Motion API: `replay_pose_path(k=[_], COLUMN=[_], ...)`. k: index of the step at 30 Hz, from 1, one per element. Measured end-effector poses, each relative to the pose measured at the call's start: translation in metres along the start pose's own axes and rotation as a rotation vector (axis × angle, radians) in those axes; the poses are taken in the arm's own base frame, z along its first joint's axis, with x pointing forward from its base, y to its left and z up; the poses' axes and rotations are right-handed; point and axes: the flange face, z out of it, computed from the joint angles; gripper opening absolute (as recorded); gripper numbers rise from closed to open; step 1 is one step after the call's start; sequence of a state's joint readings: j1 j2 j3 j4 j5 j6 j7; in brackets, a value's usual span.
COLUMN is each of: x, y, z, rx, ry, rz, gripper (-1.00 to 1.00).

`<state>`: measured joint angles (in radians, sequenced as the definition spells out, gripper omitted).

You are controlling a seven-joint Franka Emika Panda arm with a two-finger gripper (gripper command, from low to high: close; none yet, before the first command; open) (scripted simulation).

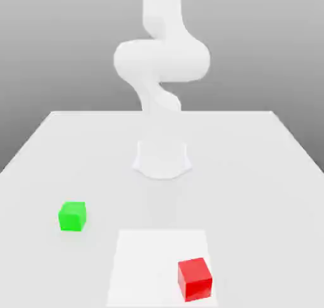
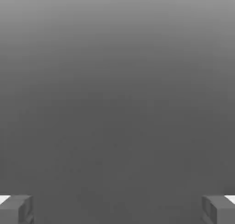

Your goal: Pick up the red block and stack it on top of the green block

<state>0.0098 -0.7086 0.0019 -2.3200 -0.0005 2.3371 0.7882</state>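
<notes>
The two-finger gripper is open wide, its two grey fingertips standing well apart with nothing between them, and it touches neither block. In the exterior view, the smooth white robot arm rises from its round-edged base on the broad pale tabletop and runs out past that view's upper edge, so the end effector is higher than everything on the table.

Well below the end effector lies the small bright red cube-shaped block, on the flat white square panel, close to the panel's edge on the exterior view's right and turned slightly askew. Also well below the end effector, the small bright green cube-shaped block rests directly on the tabletop, beyond the panel's edge on the exterior view's left. The two blocks are well apart, and nothing is stacked on either.
</notes>
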Motion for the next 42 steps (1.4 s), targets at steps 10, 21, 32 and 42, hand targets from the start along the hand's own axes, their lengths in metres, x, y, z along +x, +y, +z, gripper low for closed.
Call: replay_pose_path(k=[10, 21, 32, 42], x=[-0.053, -0.170, -0.241, -0.214], y=[0.020, 0.099, 0.165, 0.140], z=[0.198, 0.363, 0.448, 0.406], rx=[-0.191, -0.388, -0.450, -0.452], ry=[-0.233, -0.491, -0.571, -0.570], rz=[-0.091, -0.197, -0.226, -0.223], gripper=[0.00, 0.00, -1.00, -1.00])
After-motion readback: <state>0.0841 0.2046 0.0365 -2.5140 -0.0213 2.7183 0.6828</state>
